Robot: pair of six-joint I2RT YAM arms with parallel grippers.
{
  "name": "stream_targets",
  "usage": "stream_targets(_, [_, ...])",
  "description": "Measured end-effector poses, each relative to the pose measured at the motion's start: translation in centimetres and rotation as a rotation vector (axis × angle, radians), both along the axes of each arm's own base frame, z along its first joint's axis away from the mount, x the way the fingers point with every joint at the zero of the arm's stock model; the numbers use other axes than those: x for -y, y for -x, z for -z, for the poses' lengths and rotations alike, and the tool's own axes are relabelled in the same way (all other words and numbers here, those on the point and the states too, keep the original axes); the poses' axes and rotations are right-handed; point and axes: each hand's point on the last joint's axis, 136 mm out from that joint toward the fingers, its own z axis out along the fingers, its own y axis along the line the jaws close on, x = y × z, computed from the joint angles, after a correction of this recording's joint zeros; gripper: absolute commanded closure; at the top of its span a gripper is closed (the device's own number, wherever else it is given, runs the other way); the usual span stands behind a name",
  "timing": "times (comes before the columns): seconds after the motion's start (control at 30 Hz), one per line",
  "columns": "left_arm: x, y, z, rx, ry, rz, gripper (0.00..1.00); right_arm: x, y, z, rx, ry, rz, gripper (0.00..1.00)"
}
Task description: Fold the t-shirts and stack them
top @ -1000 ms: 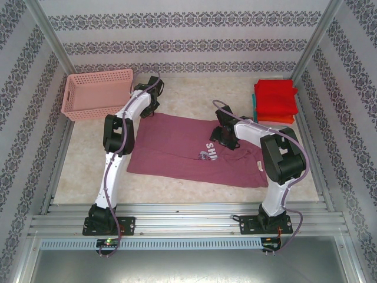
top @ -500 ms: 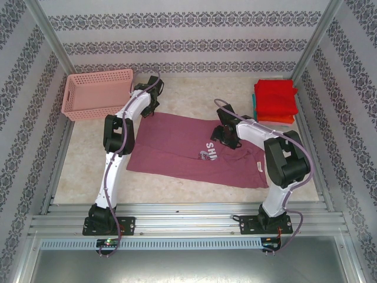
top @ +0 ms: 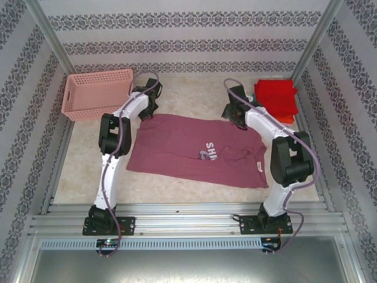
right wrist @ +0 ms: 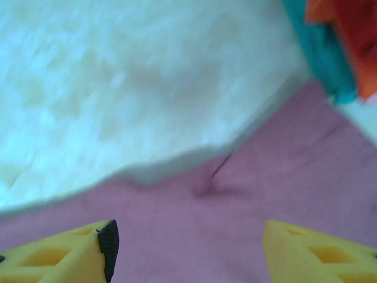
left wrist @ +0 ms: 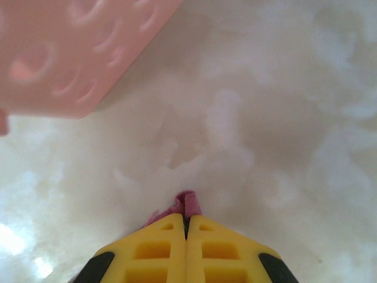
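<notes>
A pink basket (top: 97, 93) sits at the far left of the pale table (top: 194, 94), and its corner appears in the left wrist view (left wrist: 76, 53). Just right of it, the left gripper (top: 147, 109) reaches down at the far left corner of the maroon t-shirt (top: 188, 147). In the wrist view its yellow fingers (left wrist: 186, 227) are pressed together, pinching a small tuft of the maroon cloth (left wrist: 184, 206). The shirt lies spread flat across the middle of the table, white print facing up. At its far right edge hovers the right gripper (top: 237, 115). Its fingers (right wrist: 187, 231) are spread wide over the shirt's edge (right wrist: 247, 200), with nothing between them. At the far right lies a stack of folded t-shirts (top: 275, 100), red on top, with teal and orange edges in the right wrist view (right wrist: 330, 53).
</notes>
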Motion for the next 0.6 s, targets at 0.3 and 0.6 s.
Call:
stream_targets(0.3, [-0.6,4.6,0.0,0.008,0.024,0.007,1.0,4.8,-2.0,5.1,-0.153,0.08,0.114,0.5])
stream_targets(0.6, [-0.8,4.7,-0.6,0.058,0.034,0.005,1.0,7.6,-2.3,7.5,-0.245,0.09,0.167,0.64])
